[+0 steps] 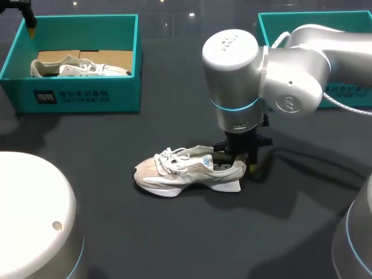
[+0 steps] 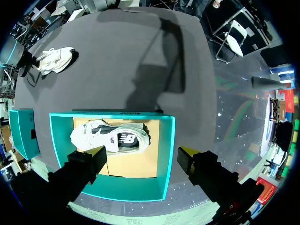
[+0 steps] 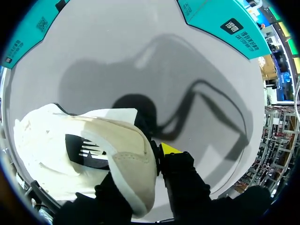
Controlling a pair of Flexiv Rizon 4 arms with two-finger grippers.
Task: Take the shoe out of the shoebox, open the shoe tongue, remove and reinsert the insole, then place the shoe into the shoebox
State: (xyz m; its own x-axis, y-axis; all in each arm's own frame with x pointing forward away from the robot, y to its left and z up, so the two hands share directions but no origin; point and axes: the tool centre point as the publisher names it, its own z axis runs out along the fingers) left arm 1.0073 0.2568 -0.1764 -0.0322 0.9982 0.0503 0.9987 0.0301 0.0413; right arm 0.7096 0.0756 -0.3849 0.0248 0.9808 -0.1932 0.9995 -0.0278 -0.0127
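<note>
Standing on its sole on the dark table (image 1: 104,145), the shoe (image 1: 186,171) is pictured outside the box (image 1: 81,96), well apart from it and near the table's middle, toe pointed toward the left arm's side. The right gripper (image 1: 239,165) is lowered at the heel and is clenched on the shoe there: in the right wrist view one yellow-tipped finger (image 3: 169,150) is pressed against the outside of the heel, while the other is set on the opposite side, its tip hidden by the shoe (image 3: 93,145). The left gripper (image 2: 143,154) is held above the box (image 2: 166,159), fingers spread wide and touching nothing. A second shoe (image 2: 112,138) is seen standing on its sole on the cardboard floor of that box. A second teal box (image 1: 273,23) is partly hidden behind the right arm.
</note>
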